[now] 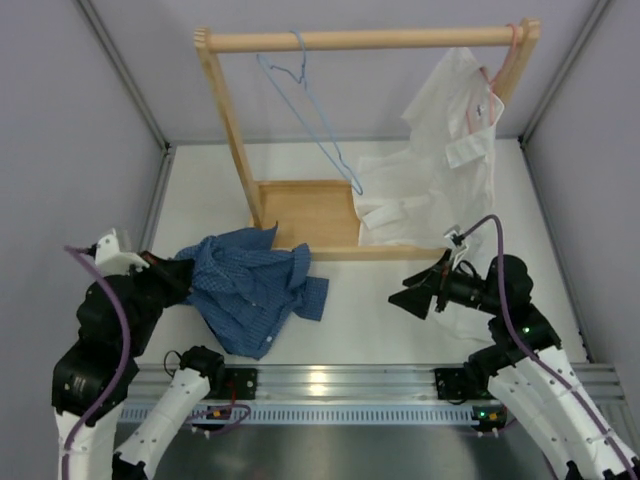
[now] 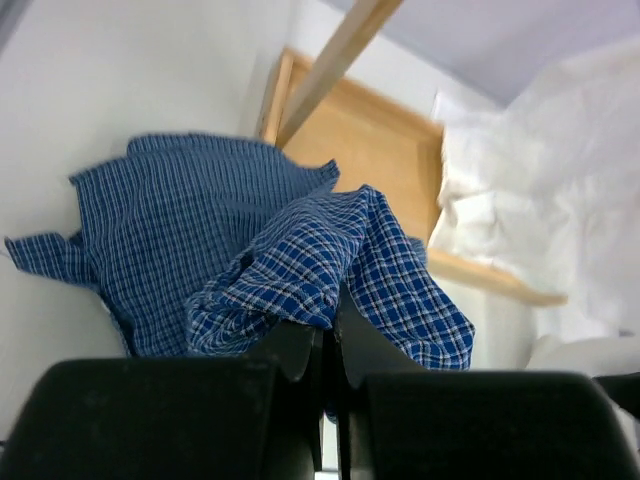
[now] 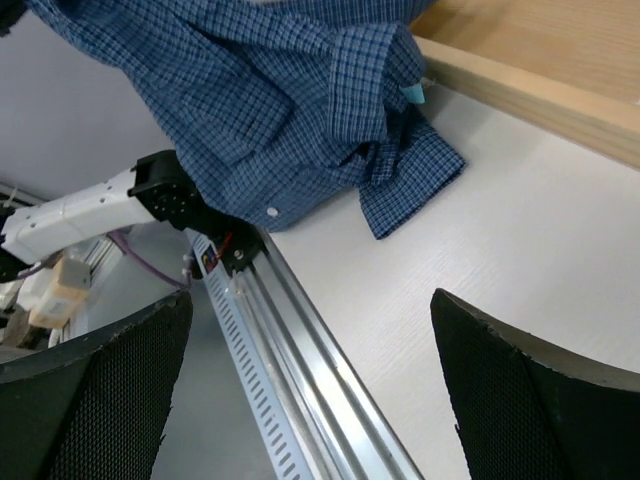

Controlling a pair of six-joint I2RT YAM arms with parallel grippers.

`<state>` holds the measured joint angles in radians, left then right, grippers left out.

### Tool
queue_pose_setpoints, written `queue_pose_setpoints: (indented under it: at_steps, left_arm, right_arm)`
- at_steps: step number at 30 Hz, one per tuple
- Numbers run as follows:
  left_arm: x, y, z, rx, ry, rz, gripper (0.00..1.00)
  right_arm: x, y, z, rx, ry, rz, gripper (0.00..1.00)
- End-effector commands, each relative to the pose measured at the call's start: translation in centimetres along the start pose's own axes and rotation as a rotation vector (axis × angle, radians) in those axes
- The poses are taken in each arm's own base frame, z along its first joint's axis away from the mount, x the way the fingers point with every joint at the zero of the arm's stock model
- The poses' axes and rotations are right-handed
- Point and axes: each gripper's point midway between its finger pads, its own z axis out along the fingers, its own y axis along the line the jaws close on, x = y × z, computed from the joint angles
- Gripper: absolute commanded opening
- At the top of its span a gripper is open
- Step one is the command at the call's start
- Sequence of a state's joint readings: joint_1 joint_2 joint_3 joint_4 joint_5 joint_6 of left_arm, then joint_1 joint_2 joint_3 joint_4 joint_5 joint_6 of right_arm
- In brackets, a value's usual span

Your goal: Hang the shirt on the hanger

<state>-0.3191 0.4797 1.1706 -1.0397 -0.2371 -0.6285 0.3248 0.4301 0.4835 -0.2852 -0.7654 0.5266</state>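
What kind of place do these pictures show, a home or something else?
Likely a robot test cell, not a home: grey partition walls enclose a white table, an aluminium mounting rail runs along its near edge, and a small wooden clothes rack stands on it.

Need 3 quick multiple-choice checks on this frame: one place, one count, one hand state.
1. Where is the blue hanger?
A. hooked on the wooden rail
B. lying flat, off the rail
C. clamped by an arm

2. How many hangers are on the rail?
A. one
B. two
C. three

3. What is the left hand doing?
A. shut on the blue shirt
B. open above it
C. shut on the blue hanger

Answers:
1 A: its hook sits over the rail in the top view.
2 B: the blue one, plus a pink hanger carrying the white shirt.
3 A: the left wrist view shows checked cloth pinched between its closed fingers.
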Motion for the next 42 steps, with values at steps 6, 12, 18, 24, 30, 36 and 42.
queue_pose_setpoints:
  at_steps: [6, 12, 18, 24, 30, 36, 42]
  left_arm:
    - [-1.3, -4.2, -2.6, 0.223, 0.039, 0.136, 0.0]
    - [-0.4, -4.5, -3.4, 0.264, 0.078, 0.149, 0.0]
    - [0.3, -4.8, -4.0, 0.3, 0.111, 0.16, 0.0]
    - [1.0, -5.1, -4.2, 0.329, 0.139, 0.171, 0.0]
    - [0.5, -4.8, -4.2, 0.302, 0.121, 0.181, 0.0]
    - [0.2, -4.3, -3.8, 0.268, 0.113, 0.184, 0.0]
    - [-0.1, -4.3, -3.9, 0.26, 0.102, 0.181, 0.0]
  right_arm:
    - [-1.5, 3.3, 7.2, -0.09, 0.021, -0.101, 0.98]
    - [-2.1, 5.2, 12.1, -0.171, -0.053, -0.072, 0.98]
    - [-2.0, 3.6, 18.1, -0.193, -0.081, -0.037, 0.98]
    - [-0.9, 3.3, 23.5, -0.263, -0.006, 0.024, 0.93]
    - [0.6, 4.6, 24.5, -0.411, 0.006, 0.105, 0.69]
    - [1.0, 1.1, 24.4, -0.187, 0.02, 0.0, 0.84]
    - [6.5, -1.6, 25.5, -0.114, 0.244, 0.061, 0.82]
